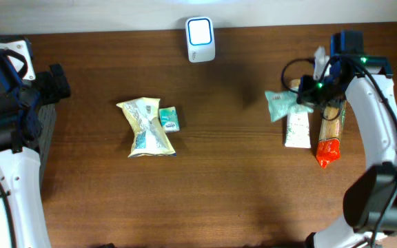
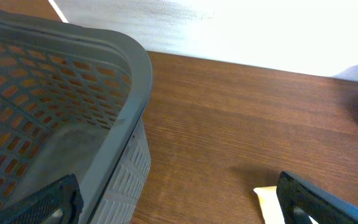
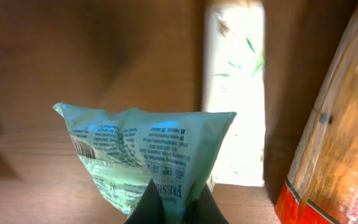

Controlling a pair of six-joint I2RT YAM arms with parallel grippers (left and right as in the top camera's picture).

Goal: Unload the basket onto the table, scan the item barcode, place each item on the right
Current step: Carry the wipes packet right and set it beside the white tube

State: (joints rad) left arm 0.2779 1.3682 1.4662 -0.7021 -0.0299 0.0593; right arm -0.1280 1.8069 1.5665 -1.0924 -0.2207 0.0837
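Over table, right side: pale green pouch (image 1: 280, 105) is pinched at one edge by right gripper (image 1: 303, 98), well apart from scanner (image 1: 200, 39).
Left wrist view, left gripper (image 2: 179, 208): jaws are spread wide with nothing held, beside grey basket (image 2: 104, 93).
Right wrist view, grip: fingers (image 3: 154, 208) are closed narrowly on the crimped seam of the pale green pouch (image 3: 148, 149).
Handling: the pale green pouch is judged light, soft, crinkly and slippery. A seam hold is advised.

Right gripper (image 3: 176, 202) is clamped on the lower edge of a pale green packet (image 3: 148, 149), printed side facing the camera. Behind it on the wooden table (image 3: 73, 56) lie a white package (image 3: 238, 93) and, further right, an orange bag (image 3: 334, 124).
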